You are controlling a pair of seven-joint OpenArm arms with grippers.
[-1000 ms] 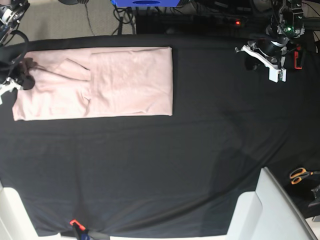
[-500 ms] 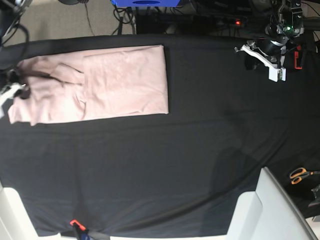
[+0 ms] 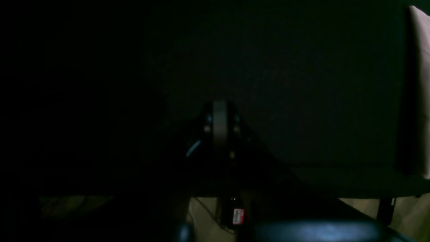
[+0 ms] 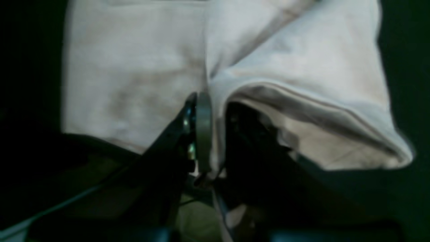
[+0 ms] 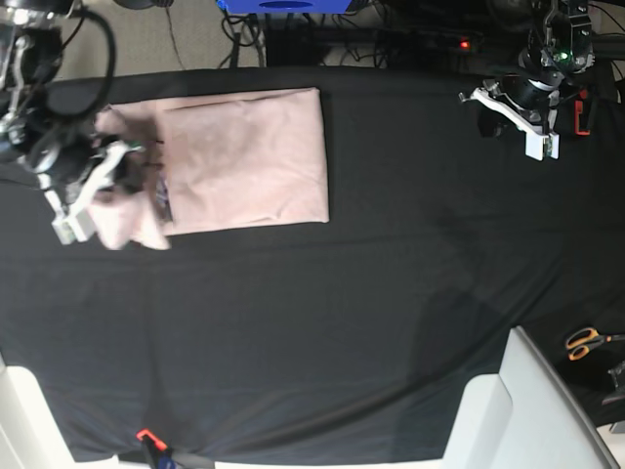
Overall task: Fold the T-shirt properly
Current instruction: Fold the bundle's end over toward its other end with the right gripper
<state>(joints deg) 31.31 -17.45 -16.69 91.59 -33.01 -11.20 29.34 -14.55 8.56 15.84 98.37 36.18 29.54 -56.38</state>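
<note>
Jaws first: the right gripper (image 4: 213, 134) is clamped on a bunched fold of the T-shirt (image 5: 244, 156), with pink fabric pinched between its fingers (image 4: 202, 127) in the wrist view. From above, that gripper (image 5: 93, 191) holds the shirt's left end lifted and rolled over toward the middle, so that end is a rumpled lump. The rest of the shirt lies flat on the black cloth (image 5: 342, 322) near the far left of the table. The left gripper (image 5: 518, 112) sits well apart at the far right corner, pressed shut with nothing in it; its own camera is mostly dark. Around the edges: orange-handled scissors (image 5: 586, 342) at the right, a white slab (image 5: 518, 410) over the near right corner, a blue box (image 5: 283, 6) behind the table. Nothing lies on the shirt.
</note>
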